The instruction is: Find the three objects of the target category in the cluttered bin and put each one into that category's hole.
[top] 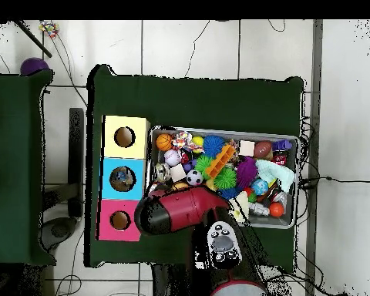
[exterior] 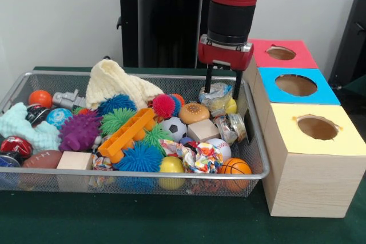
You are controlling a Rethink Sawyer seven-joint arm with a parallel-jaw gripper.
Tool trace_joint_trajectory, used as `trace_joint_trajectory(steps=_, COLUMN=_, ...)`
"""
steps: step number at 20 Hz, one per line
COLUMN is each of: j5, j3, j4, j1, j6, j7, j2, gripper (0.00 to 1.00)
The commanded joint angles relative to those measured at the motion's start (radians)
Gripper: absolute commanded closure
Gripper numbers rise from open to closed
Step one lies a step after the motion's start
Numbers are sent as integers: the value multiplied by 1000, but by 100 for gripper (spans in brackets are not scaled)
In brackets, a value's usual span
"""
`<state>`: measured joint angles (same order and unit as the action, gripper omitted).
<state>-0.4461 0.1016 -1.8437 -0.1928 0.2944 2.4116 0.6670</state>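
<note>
My gripper hangs over the bin's far right corner, open. One of its black fingers stands on each side of a crumpled shiny wrapper, which lies among the clutter with a yellow ball beside it. I cannot tell whether the fingers touch the wrapper. Three boxes with round holes stand to the right of the bin: red, blue and yellow. In the overhead view the red arm covers the gripper and that corner of the bin.
The wire bin holds several spiky balls, a cream knitted cloth, an orange toy, a soccer ball, a burger toy, wooden blocks, a basketball and another crumpled wrapper. The boxes stand close against its right wall.
</note>
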Motion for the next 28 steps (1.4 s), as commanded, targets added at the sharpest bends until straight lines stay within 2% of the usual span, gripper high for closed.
trace_joint_trajectory(steps=1, j5=-74, j3=65, j4=146, j1=-4, j6=88, j7=-120, j2=-69, gripper=100)
trace_joint_trajectory(steps=6, j5=-86, j3=33, j4=140, j1=19, j6=42, j7=-71, j2=-83, gripper=100)
trace_joint_trajectory(steps=9, j5=-92, j3=37, j4=112, j1=6, j6=45, j7=-79, j2=-54, gripper=100)
trace_joint_trajectory(steps=16, j5=-121, j3=27, j4=97, j1=6, j6=6, j7=-55, j2=-63, gripper=100)
trace_joint_trajectory(steps=17, j5=-125, j3=25, j4=95, j1=7, j6=4, j7=-50, j2=-61, gripper=0)
trace_joint_trajectory(steps=28, j5=-141, j3=40, j4=37, j1=-28, j6=0, j7=-65, j2=-18, gripper=0)
